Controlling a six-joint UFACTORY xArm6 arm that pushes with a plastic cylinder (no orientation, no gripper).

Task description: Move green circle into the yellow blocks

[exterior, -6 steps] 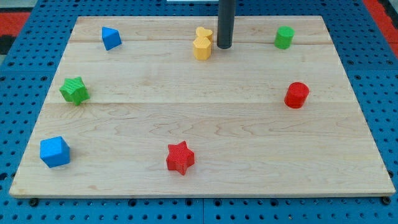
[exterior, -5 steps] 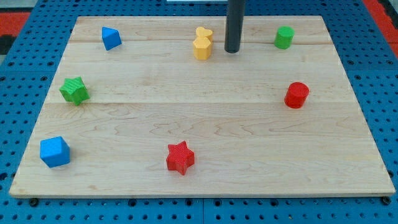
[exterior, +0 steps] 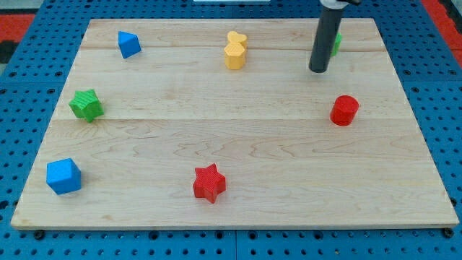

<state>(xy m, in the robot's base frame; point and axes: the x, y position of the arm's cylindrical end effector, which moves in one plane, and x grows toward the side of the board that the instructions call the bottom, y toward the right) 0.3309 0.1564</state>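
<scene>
The green circle block (exterior: 336,43) stands near the top right of the wooden board, mostly hidden behind my rod. My tip (exterior: 318,70) rests on the board just below and slightly left of it. Two yellow blocks (exterior: 234,50) sit together at the top centre, a heart shape behind a hexagon-like one, well to the left of my tip.
A red cylinder (exterior: 344,110) is at the right. A red star (exterior: 209,182) is at the bottom centre. A blue cube (exterior: 63,176) is at the bottom left, a green star (exterior: 86,105) at the left, a blue block (exterior: 128,44) at the top left. The board's top edge (exterior: 289,20) is close.
My tip has moved right, from beside the yellow blocks to just below-left of the green circle. No block has moved.
</scene>
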